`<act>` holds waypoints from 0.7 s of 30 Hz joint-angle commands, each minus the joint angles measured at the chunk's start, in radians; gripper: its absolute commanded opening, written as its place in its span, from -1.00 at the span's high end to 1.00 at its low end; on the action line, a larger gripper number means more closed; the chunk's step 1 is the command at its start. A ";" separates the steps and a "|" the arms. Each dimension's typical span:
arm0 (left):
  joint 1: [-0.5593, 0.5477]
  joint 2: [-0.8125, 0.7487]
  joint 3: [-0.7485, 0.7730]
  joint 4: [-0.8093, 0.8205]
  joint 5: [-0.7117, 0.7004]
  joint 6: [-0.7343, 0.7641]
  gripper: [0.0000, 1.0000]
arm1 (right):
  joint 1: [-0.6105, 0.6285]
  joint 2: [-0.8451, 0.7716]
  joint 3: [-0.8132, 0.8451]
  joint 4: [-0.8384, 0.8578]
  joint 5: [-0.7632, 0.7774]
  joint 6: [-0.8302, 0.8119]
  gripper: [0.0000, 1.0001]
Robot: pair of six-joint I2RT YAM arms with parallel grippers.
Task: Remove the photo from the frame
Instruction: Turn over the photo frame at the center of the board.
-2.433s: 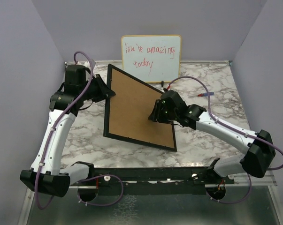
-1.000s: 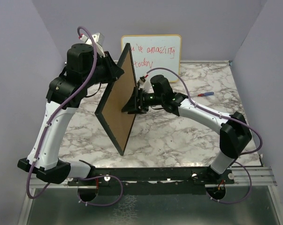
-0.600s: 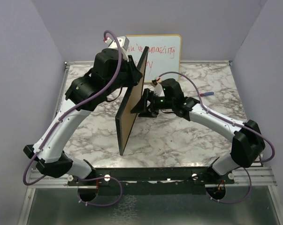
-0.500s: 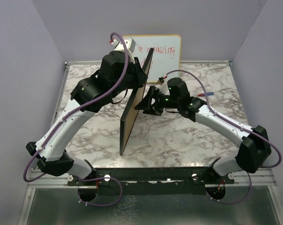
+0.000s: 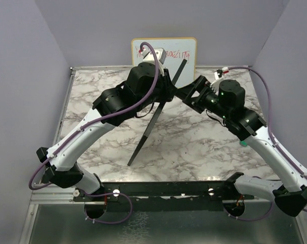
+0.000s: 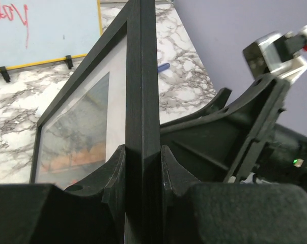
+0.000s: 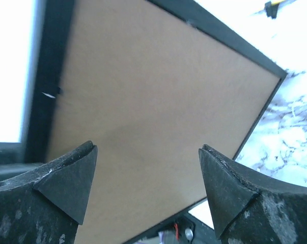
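Your left claw [image 6: 142, 153] is closed down tight on one thin black edge of the frame [image 5: 148, 134], a finger pressed flat against each side, so that claw alone has hold of it. Your right claw [image 7: 147, 148] stands wide apart with nothing between its fingers. It faces the brown back panel [image 7: 158, 101] from close by, and you cannot tell from these views whether it touches the board.

The frame is held up on edge and leaning. From above it shows as little more than a dark sloping line running from near the back edge of the worktop [image 5: 204, 147] down toward the front edge, left of the middle. Its lowest corner is down at the marble near that front edge; whether it rests there is not clear.

The photo [image 6: 74, 137] is inside the frame, on the side turned toward your left arm. Its white border and an orange band show behind the glass. The whiteboard [image 5: 184, 48] with red writing stands upright at the back edge, behind the frame's top corner.
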 commanded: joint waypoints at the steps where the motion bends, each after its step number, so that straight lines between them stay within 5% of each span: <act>1: -0.012 0.069 -0.078 -0.055 -0.018 -0.016 1.00 | -0.013 -0.050 0.092 -0.165 0.177 -0.007 -0.73; 6: -0.014 0.070 -0.112 -0.036 0.003 -0.017 1.00 | -0.016 -0.124 0.164 -0.196 0.293 -0.038 -0.90; 9: -0.023 0.072 -0.122 -0.024 0.026 -0.009 1.00 | -0.020 -0.035 0.337 -0.344 0.333 -0.062 -0.92; 21: -0.062 0.053 -0.188 0.011 0.029 -0.025 1.00 | -0.142 0.142 0.446 -0.452 0.134 -0.009 -0.84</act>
